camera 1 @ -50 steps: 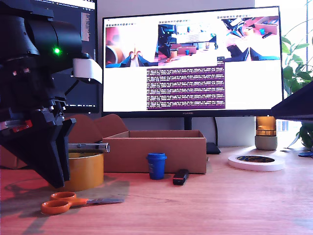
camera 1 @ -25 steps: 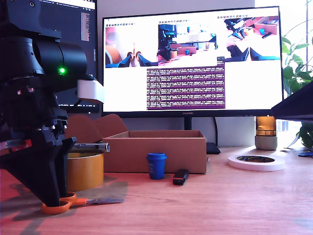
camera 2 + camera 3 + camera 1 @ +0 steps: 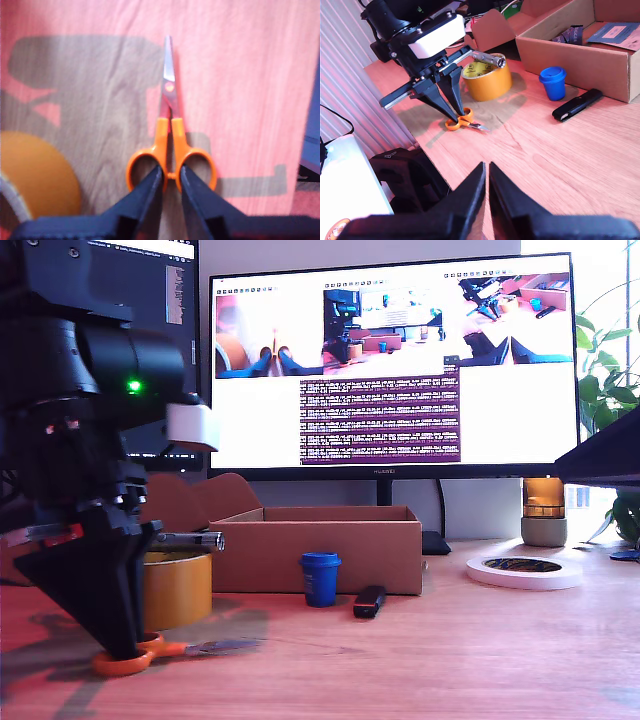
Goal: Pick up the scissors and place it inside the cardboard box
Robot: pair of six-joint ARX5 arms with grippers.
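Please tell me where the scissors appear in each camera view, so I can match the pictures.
Exterior view: scissors low at that view's left, handles under my first gripper.
First wrist view: scissors central, fingertips pinching between the handle loops.
Second wrist view: scissors below the other arm.
Shared landmark: yellow tape roll beside them.

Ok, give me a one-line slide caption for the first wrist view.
My first claw closes around the orange handles of the scissors on the wooden table, beside a tape roll.
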